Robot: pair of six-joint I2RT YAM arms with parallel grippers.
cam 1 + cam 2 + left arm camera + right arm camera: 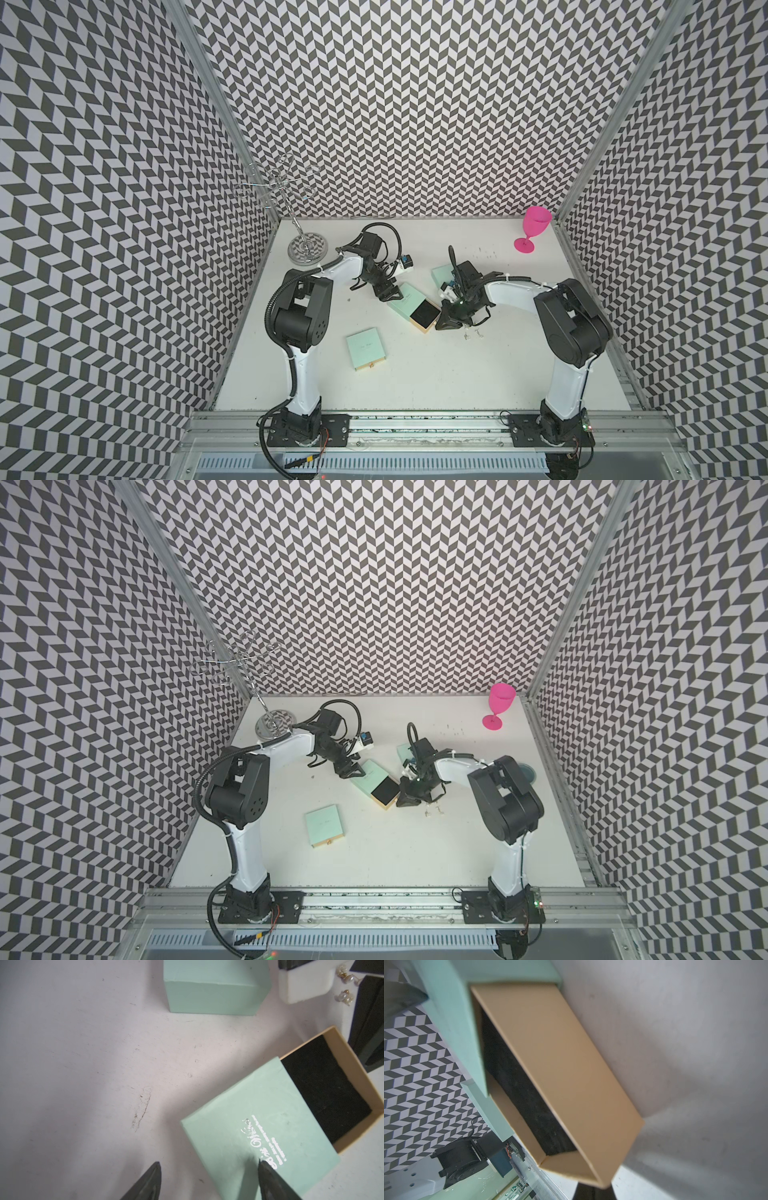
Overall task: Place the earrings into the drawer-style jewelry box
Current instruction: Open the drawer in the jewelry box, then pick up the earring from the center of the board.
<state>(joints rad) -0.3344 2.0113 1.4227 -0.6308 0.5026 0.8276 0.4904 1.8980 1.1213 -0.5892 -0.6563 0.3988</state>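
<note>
left jaws part-open, empty, pinning sleeve | right jaws shut at drawer front, likely pulling | earrings loose on counter

Earrings tiny, details indistinct

Bright diffuse light casts soft shadows; the right wrist view blurs.

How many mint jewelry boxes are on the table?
3: open-drawer box at centre; closed box beside the left arm; third box partly hidden behind the right arm.
</note>
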